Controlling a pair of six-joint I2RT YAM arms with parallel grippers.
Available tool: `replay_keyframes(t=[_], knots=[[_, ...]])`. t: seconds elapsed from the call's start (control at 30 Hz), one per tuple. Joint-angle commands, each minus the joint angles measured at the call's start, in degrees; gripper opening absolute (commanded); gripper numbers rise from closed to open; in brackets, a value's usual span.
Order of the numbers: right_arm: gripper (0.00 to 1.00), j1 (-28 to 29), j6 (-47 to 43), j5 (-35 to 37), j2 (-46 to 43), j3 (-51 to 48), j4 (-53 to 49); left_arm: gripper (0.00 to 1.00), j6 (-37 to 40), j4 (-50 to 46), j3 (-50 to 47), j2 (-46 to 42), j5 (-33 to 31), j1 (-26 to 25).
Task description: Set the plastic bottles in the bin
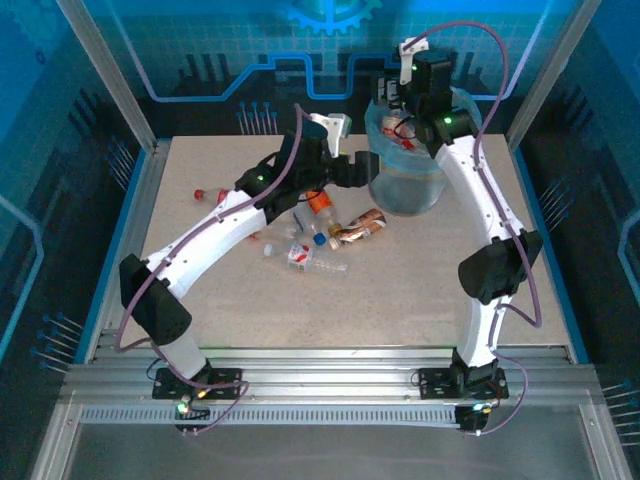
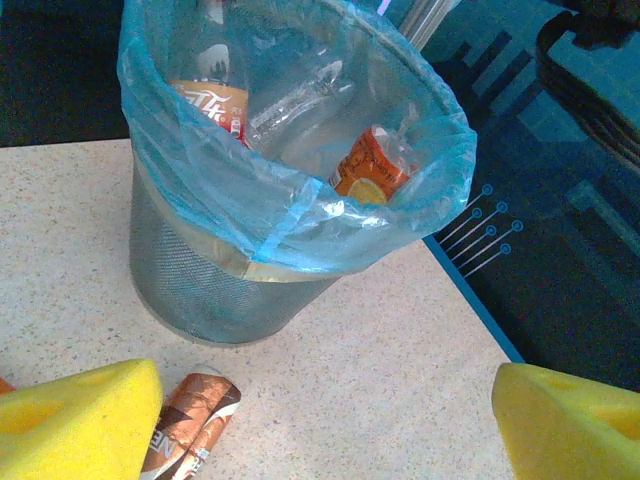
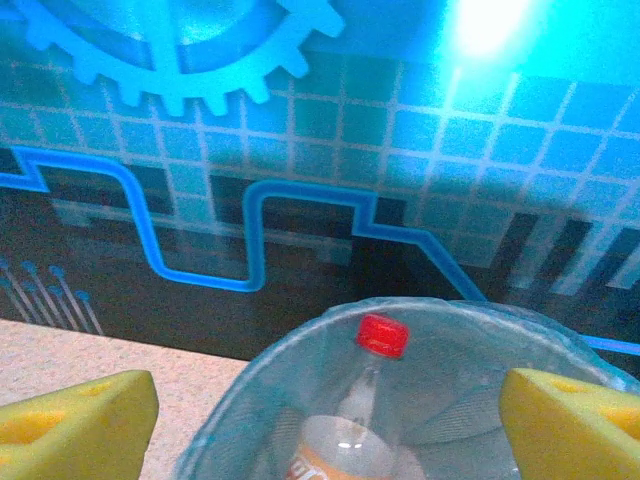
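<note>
The speckled surface [image 1: 430, 290] is the broadest thing here, edged with metal rails [image 1: 300, 365] and closed at the far side by a blue printed wall [image 3: 300, 150]. The bin [image 1: 405, 195], a grey mesh bucket lined with a pale blue bag [image 2: 300, 215], stands near the far edge, right of the middle.

The right arm [image 1: 480, 190] curves up along the bin's right side, and its wrist hangs over the rim. The left arm [image 1: 225, 215] reaches across from the left, ends just beside the bin's left wall, and lies over part of the loose heap.

The right fingers [image 3: 575, 425] stand wide apart above the bin's mouth and hold nothing. Below them a red-capped bottle [image 3: 370, 400] stands upright inside the bag, clear of both pads. The left fingers [image 2: 80, 420] are likewise spread and empty, high over the surface and facing the bin.

Inside the bag are also a tall orange-labelled bottle [image 2: 205, 100] leaning on the far side, a clear bottle [image 2: 300, 95] and a crushed bottle [image 2: 370, 170] against the right side.

On the surface, a brown-labelled bottle [image 1: 360, 230] lies at the bin's near left side. An orange-capped bottle [image 1: 320, 203] sits under the left wrist, and flattened clear bottles [image 1: 300, 255] lie nearer the arms. Two small red bits [image 1: 200, 192] lie far left, too small to make out.
</note>
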Motion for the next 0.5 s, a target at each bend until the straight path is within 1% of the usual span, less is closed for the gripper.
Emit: replay_keyframes(t=[0.0,0.2,0.47], knots=[[0.92,2.01,-0.62,-1.32,-3.32,2.43,-1.89,0.87,-0.35,-0.50,-1.31,-4.96,-1.78,-0.32],[0.93,4.06,-1.53,-1.94,-4.69,3.74,-4.04,0.87,-0.37,-0.41,-5.14,-9.45,-3.78,-0.36],[0.94,4.08,-2.78,-1.13,-5.01,3.82,-5.48,0.88,0.01,-0.56,-7.91,-12.24,-5.64,-0.26]])
